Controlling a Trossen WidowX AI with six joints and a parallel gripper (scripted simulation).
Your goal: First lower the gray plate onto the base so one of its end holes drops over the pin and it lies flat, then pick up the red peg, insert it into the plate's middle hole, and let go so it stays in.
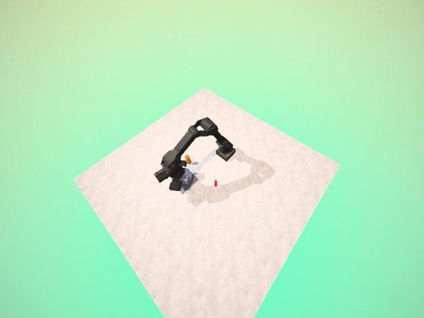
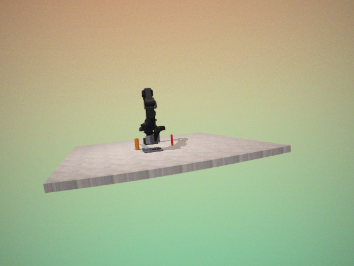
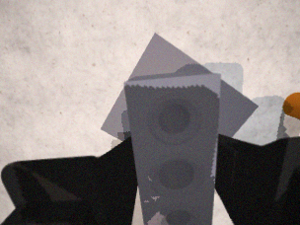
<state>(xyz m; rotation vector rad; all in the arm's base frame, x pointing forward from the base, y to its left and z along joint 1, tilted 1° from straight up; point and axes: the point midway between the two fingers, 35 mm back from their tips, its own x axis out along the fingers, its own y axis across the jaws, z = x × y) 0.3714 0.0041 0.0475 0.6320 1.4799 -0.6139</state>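
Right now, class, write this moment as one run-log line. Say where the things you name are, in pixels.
jaws: shut on gray plate (image 3: 173, 99) | plate: held above base (image 2: 156, 150) (image 3: 153, 54) | red peg (image 1: 215, 183) (image 2: 172, 140): upright, not inserted | orange cylinder (image 1: 188, 159) (image 2: 136, 144) (image 3: 293, 105): off base

In the wrist view, the gray plate (image 3: 194, 143) is covering the middle of the base (image 3: 158, 54) and is hiding the pin. The lower picture edge is cutting off the plate and both dark fingers of the tool (image 3: 175, 163); the right edge is cropping the orange cylinder (image 3: 293, 105). In the top view, the arm (image 1: 185, 140) is concealing the plate, and the surface (image 1: 222, 250) is running off the bottom. In the exterior view, the plate's holes are too small to make out.
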